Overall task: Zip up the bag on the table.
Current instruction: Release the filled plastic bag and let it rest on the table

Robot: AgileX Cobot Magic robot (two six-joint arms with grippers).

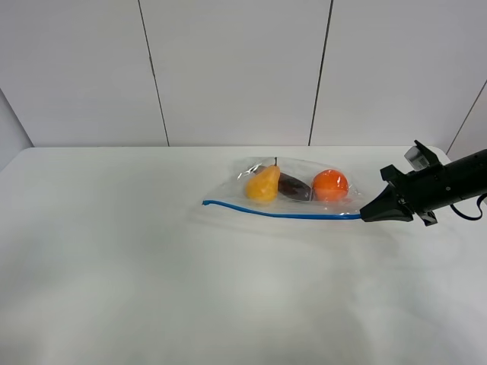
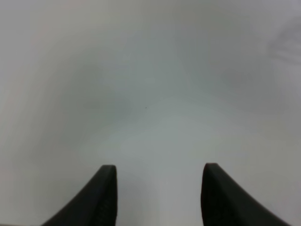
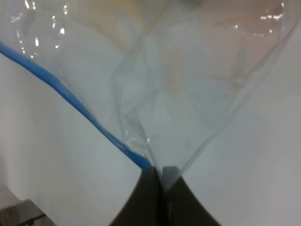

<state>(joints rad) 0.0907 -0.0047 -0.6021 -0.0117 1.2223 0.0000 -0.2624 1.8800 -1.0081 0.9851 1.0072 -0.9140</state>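
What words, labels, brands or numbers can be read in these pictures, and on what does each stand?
None. The bag, its blue zipper strip, the table, the left gripper and the right gripper carry no readable print.

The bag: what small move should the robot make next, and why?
Probably bring the left gripper to the blue zipper of the bag. The right gripper is shut on the bag's corner at the zipper's end, while the left hangs open over bare table.

The left gripper (image 2: 159, 188) hangs with its 2 dark fingers (image 2: 101, 197) spread apart over the table (image 2: 150, 84).
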